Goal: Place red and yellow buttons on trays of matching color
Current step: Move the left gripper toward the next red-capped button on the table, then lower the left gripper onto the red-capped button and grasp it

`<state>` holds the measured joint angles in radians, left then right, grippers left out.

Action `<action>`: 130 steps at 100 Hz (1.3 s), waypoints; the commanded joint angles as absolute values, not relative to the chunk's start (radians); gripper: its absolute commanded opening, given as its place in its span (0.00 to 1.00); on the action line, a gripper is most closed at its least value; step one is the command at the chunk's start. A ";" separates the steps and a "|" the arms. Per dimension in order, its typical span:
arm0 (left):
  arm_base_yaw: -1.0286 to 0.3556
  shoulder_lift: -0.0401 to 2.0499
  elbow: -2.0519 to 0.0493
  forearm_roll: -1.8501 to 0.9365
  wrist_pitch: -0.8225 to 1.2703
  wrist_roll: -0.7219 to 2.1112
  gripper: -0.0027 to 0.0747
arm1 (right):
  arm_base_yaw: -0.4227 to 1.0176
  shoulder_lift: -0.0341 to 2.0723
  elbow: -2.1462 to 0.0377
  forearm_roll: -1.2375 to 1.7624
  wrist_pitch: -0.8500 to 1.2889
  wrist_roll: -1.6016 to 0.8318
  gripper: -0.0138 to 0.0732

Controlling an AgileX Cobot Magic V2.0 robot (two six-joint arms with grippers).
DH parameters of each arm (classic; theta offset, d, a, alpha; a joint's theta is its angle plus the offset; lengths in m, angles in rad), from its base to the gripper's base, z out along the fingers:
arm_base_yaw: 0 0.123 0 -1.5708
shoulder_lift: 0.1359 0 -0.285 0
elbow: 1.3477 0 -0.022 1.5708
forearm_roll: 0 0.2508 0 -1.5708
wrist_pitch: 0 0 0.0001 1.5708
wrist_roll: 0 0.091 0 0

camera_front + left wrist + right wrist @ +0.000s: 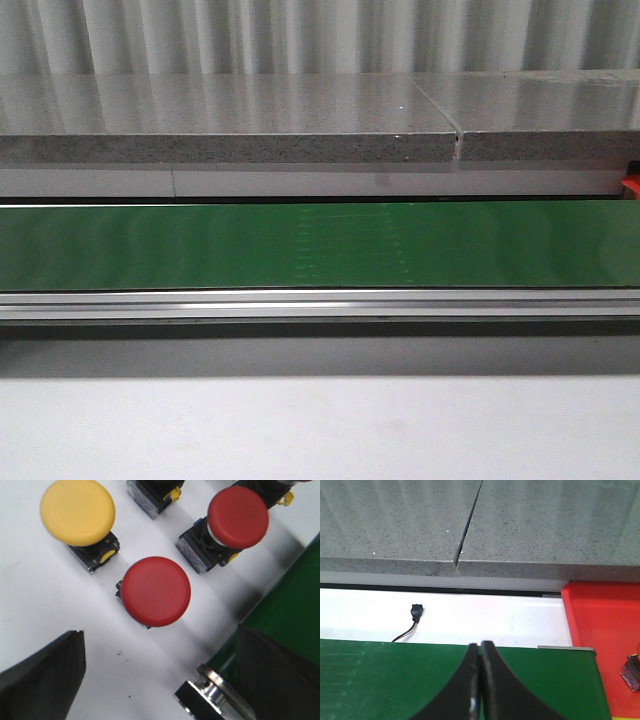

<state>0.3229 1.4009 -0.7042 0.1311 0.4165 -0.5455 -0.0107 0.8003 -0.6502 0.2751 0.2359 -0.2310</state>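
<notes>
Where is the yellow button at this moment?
Only the left wrist view shows the yellow button: on the white surface, beside the nearest red button.

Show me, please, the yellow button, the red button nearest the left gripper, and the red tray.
yellow button (77,511), left wrist view, middle of its domed cap.
nearest red button (156,591), left wrist view, centre of its cap.
red tray (605,625), right wrist view, bare floor near its rim.

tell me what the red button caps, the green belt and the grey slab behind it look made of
Red button caps: likely molded plastic, smooth matte dome with soft highlights. Green belt: probably rubbery PVC, a glossy sheet with faint reflections. Grey slab: looks like speckled granite or stone composite, with a visible seam.
</notes>
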 commanded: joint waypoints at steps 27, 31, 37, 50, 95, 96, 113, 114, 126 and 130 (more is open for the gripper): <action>0.325 1.450 -0.736 0.128 0.286 -0.552 0.79 | -0.007 0.795 -0.679 0.277 0.169 -0.240 0.02; 0.325 1.450 -0.736 0.129 0.272 -0.552 0.79 | -0.007 0.795 -0.679 0.277 0.169 -0.240 0.02; 0.325 1.450 -0.736 0.134 0.251 -0.552 0.79 | -0.007 0.795 -0.679 0.277 0.169 -0.240 0.02; 0.325 1.450 -0.736 0.136 0.239 -0.552 0.79 | -0.007 0.795 -0.679 0.277 0.169 -0.240 0.02; 0.379 1.450 -0.736 0.180 0.215 -0.553 0.79 | -0.007 0.795 -0.679 0.277 0.169 -0.240 0.02; 0.382 1.450 -0.736 0.180 0.215 -0.553 0.79 | -0.007 0.795 -0.679 0.277 0.169 -0.240 0.02; 0.394 1.450 -0.736 0.180 0.215 -0.553 0.79 | -0.007 0.795 -0.679 0.277 0.169 -0.240 0.02; 0.394 1.450 -0.736 0.180 0.215 -0.553 0.79 | -0.007 0.795 -0.679 0.277 0.169 -0.240 0.02; 0.394 1.450 -0.736 0.180 0.215 -0.553 0.79 | -0.007 0.795 -0.679 0.277 0.169 -0.240 0.02; 0.394 1.450 -0.736 0.180 0.215 -0.553 0.79 | -0.007 0.795 -0.679 0.277 0.169 -0.240 0.02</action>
<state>0.3916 1.4748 -0.7049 0.1765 0.2675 -0.5455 -0.0107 0.8003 -0.6502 0.2751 0.2359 -0.2310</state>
